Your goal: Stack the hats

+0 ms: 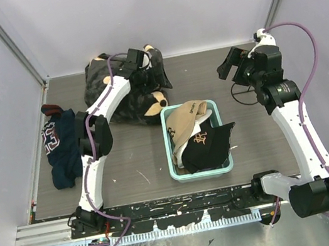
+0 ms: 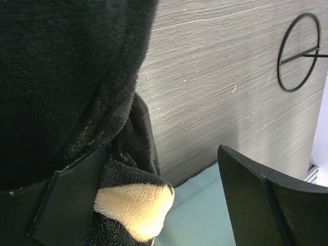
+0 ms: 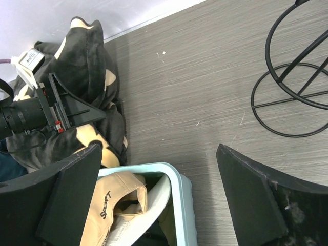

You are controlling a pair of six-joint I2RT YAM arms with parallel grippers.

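Spread wide and empty, the left gripper (image 2: 163,154) and the right gripper (image 3: 159,148) are both held over the far half of the table (image 3: 205,92). Nearest the arm bases, at the centre of the overhead frame, a teal basket (image 1: 169,144) is set. The hats are piled loosely in it: a black cap (image 1: 211,143) in front, a tan cap (image 1: 188,117) behind, and a white cap (image 1: 184,152) glimpsed between them. Dark navy clothing (image 1: 60,147) is laid at the left edge. Farther back, right of centre, a black wire stand (image 1: 243,92) is placed just below the right gripper. At the upper middle, a heap of black fleece with tan patches (image 1: 99,83) is pressed against one finger (image 2: 66,200) of the left gripper.
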